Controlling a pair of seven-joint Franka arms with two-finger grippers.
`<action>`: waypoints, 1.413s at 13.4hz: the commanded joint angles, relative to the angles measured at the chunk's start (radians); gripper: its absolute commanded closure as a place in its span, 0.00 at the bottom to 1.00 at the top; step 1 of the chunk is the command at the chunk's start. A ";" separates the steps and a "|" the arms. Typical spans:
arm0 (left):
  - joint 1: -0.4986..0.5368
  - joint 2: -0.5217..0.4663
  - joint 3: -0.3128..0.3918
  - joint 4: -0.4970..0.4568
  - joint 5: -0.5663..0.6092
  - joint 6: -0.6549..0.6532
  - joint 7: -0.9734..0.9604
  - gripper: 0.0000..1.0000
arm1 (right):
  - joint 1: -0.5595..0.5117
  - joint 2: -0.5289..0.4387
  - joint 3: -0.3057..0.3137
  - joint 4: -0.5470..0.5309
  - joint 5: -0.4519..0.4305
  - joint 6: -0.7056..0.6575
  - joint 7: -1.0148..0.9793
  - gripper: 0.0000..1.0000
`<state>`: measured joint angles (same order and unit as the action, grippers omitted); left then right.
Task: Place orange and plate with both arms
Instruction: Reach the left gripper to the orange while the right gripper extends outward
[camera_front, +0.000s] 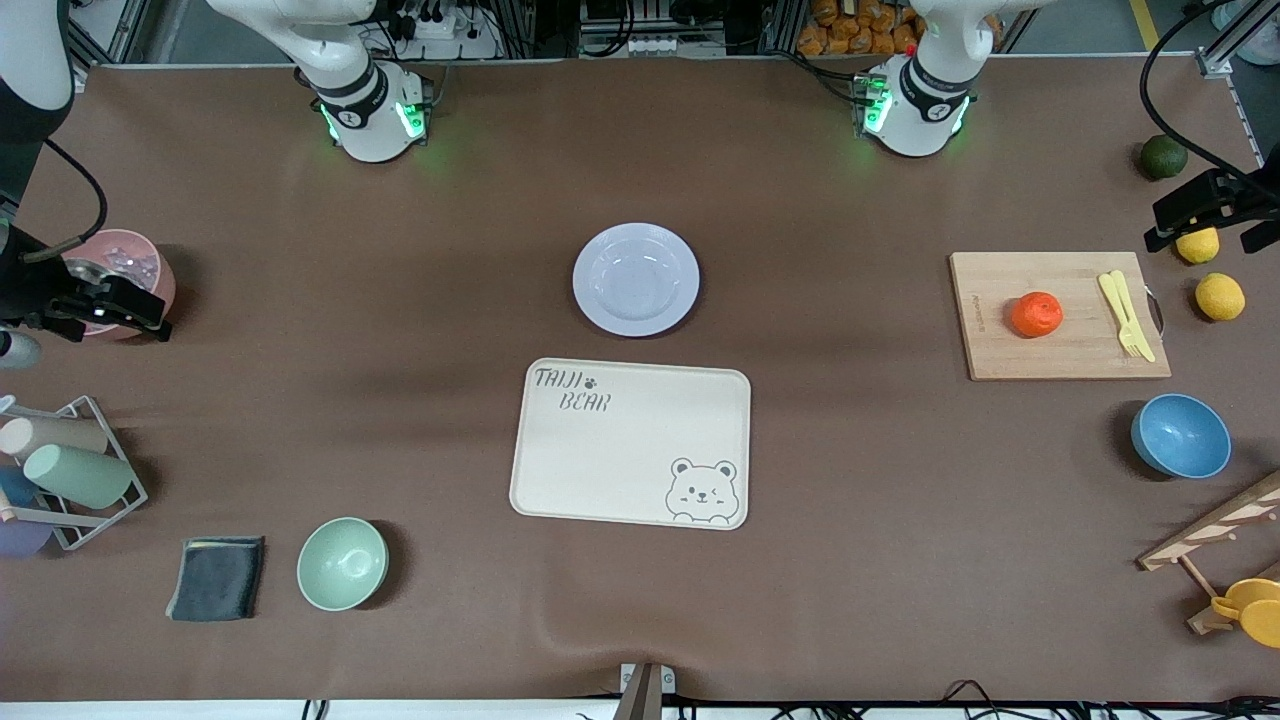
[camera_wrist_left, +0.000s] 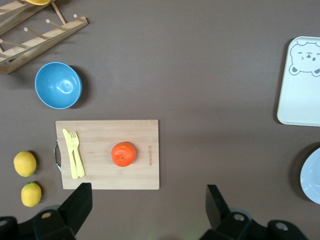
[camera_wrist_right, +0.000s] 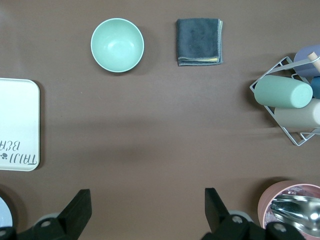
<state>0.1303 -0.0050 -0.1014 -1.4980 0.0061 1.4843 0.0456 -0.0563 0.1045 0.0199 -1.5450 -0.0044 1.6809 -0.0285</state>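
The orange (camera_front: 1036, 314) lies on a wooden cutting board (camera_front: 1058, 350) toward the left arm's end of the table; it also shows in the left wrist view (camera_wrist_left: 124, 153). The lavender-white plate (camera_front: 636, 279) sits mid-table, just farther from the front camera than the cream bear tray (camera_front: 630, 442). My left gripper (camera_front: 1205, 212) hangs high over the table by the lemons, open and empty (camera_wrist_left: 148, 197). My right gripper (camera_front: 110, 305) hangs high over the pink cup, open and empty (camera_wrist_right: 146, 202).
A yellow fork and knife (camera_front: 1126, 314) lie on the board. Two lemons (camera_front: 1220, 296), a dark green fruit (camera_front: 1163, 157), a blue bowl (camera_front: 1181, 436) and a wooden rack (camera_front: 1215, 530) are near it. A green bowl (camera_front: 342, 563), grey cloth (camera_front: 217, 577), cup rack (camera_front: 70, 470) and pink cup (camera_front: 125, 265) are at the right arm's end.
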 joint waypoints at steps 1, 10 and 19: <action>-0.001 -0.001 -0.003 0.016 0.031 -0.001 0.020 0.00 | 0.000 -0.011 0.003 0.018 -0.019 0.002 0.004 0.00; 0.106 0.031 0.006 -0.176 0.103 0.101 0.039 0.00 | -0.008 0.001 0.002 0.031 -0.022 -0.006 -0.040 0.00; 0.193 0.016 0.000 -0.697 0.100 0.549 0.039 0.00 | 0.019 0.058 0.005 -0.061 0.170 -0.018 -0.025 0.00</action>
<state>0.3061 0.0537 -0.0900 -2.0755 0.0929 1.9355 0.0781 -0.0474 0.1566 0.0249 -1.5861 0.1349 1.6695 -0.0576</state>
